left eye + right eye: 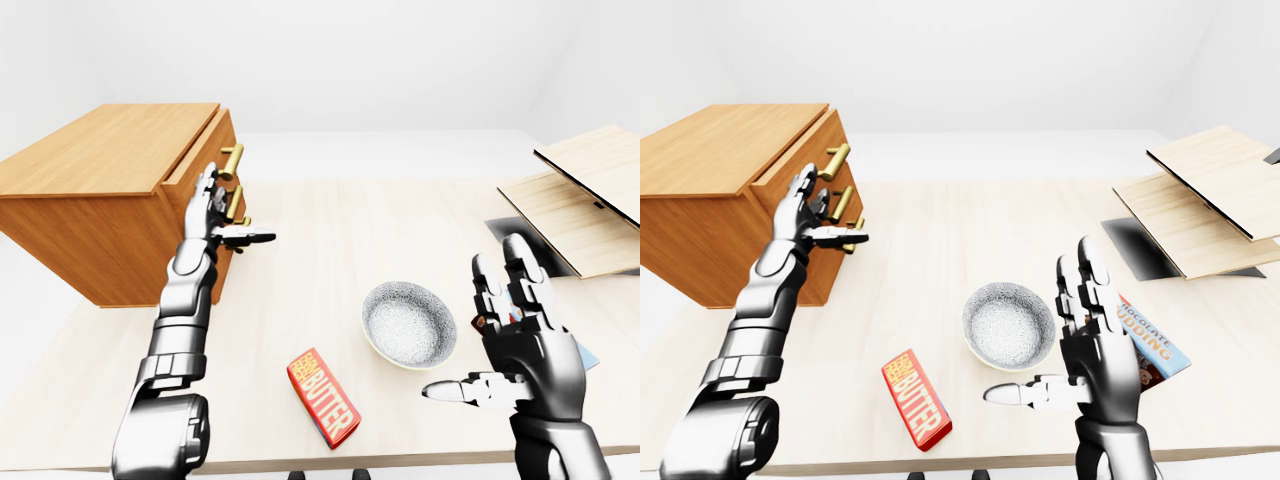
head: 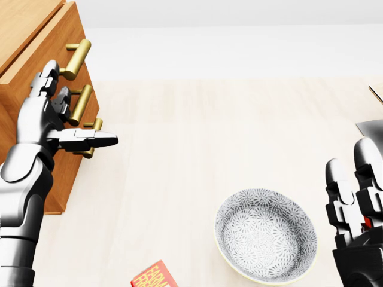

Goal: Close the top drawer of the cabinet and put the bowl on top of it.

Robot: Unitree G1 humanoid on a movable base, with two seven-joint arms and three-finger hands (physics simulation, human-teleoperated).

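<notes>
The wooden cabinet (image 1: 95,165) stands at the left of the table. Its top drawer (image 1: 212,140) juts out slightly, with a brass handle (image 2: 78,58). My left hand (image 1: 228,215) is open at the drawer fronts, fingers raised beside the handles and thumb pointing right. The speckled white bowl (image 1: 409,322) sits upright on the table, lower centre in the left-eye view. My right hand (image 1: 500,330) is open just right of the bowl, palm toward it, holding nothing. I cannot tell whether the left fingers touch the drawer.
A red butter box (image 1: 322,397) lies left of the bowl near the table's bottom edge. A chocolate pudding box (image 1: 1150,345) lies behind my right hand. Wooden boards (image 1: 590,200) and a dark panel (image 1: 515,235) sit at the right. The pale table (image 1: 350,220) spreads between.
</notes>
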